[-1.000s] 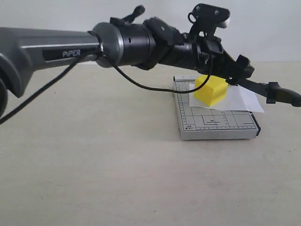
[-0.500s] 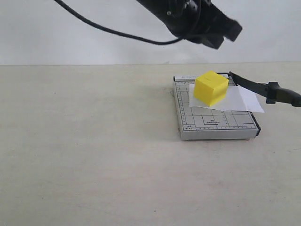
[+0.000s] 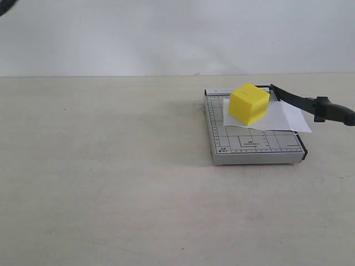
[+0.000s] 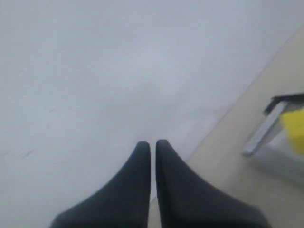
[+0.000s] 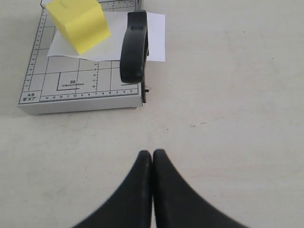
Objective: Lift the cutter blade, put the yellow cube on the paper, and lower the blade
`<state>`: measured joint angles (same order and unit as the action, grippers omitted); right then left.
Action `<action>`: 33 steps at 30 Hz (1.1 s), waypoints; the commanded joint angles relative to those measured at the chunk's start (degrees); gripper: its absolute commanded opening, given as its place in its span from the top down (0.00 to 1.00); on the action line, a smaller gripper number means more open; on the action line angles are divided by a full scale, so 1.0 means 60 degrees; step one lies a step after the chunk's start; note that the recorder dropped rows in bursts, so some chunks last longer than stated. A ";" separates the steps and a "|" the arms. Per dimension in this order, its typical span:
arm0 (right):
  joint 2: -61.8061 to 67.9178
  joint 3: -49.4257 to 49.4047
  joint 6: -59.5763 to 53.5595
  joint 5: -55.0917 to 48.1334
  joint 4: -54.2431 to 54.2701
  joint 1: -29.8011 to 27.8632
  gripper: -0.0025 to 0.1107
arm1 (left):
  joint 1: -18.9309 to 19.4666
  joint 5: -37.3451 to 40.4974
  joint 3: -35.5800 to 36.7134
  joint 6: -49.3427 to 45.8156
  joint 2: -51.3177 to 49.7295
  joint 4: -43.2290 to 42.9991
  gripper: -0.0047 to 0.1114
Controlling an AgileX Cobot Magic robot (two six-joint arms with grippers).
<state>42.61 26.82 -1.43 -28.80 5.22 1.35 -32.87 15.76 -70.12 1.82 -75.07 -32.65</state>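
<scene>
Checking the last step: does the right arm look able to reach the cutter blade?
Probably yes: only bare table lies between the shut right end effector and the cutter blade; the yellow cube sits on the paper, clear of its handle.

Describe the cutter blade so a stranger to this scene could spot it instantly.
On the beige table sits a grey gridded cutter base carrying a white paper and a yellow cube. The cutter blade is the long lever along the base's right edge in the exterior view, angled up from its hinge; it alone is black.
</scene>
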 commanded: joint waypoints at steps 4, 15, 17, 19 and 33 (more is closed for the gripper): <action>-0.0024 -0.0016 -0.0097 -0.0020 0.0023 -0.0030 0.98 | 0.4867 -0.0129 0.1921 0.0430 0.1024 0.0632 0.92; -0.0041 -0.0016 -0.0870 0.0321 0.0023 -0.0030 0.98 | 0.7170 -0.2211 0.6220 0.0525 0.6342 0.3887 0.92; -0.0041 -0.0016 -0.0868 0.0498 0.0023 -0.0030 0.98 | 0.7170 -0.2313 0.6986 0.0555 0.7535 0.4053 0.92; -0.0041 -0.0016 -0.0868 0.0733 0.0023 -0.0030 0.98 | 0.7116 -0.2408 0.7628 0.0555 0.8466 0.4053 0.92; -0.0041 0.1217 -0.1998 0.2090 -0.0036 -0.0030 0.98 | 0.6554 -0.1900 1.1411 0.0574 1.0333 0.3977 0.92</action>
<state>42.61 31.79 -10.07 -16.94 5.33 1.35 6.75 4.04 -4.33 4.51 -13.52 -9.00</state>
